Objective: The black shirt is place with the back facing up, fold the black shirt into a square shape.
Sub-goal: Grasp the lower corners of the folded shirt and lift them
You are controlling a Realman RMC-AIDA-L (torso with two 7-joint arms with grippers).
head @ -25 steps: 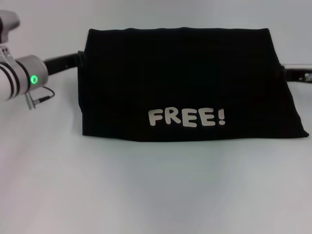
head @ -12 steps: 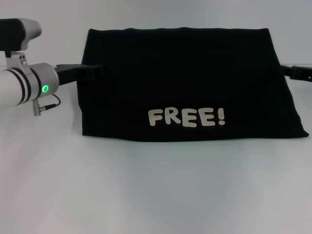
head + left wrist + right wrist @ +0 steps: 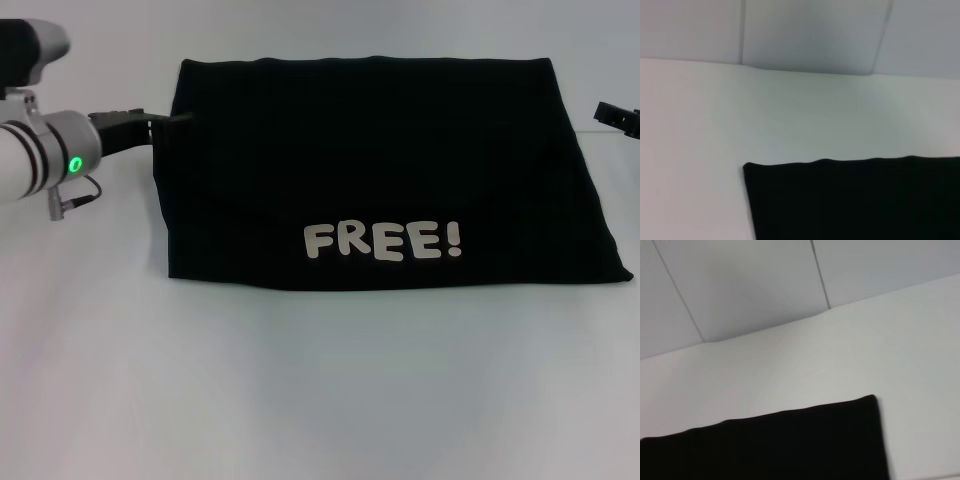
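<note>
The black shirt (image 3: 385, 170) lies flat on the white desk (image 3: 320, 390), already folded into a wide, slightly flared rectangle with the white word "FREE!" (image 3: 383, 241) on its near panel. Judging by that shape, at least one more fold across its width remains before it reads as a square.

The left tool (image 3: 168, 120) sits at the shirt's far left corner, its tip touching or just overlapping the fabric edge — whether it is wide or narrow, or holding cloth, cannot be told. The right tool (image 3: 618, 114) is just off the shirt's far right corner, apart from the fabric, its opening equally unclear.

The main risk is uneven action: with the left tool in contact and the right one clear of the cloth, a one-sided pull would likely skew the rectangle or drag open the layers. Soft, stacked fabric also invites pinching only the top layer, so the fold beneath could slide and bunch. A shallow grip at the very corner may slip — leaving a crooked edge.
</note>
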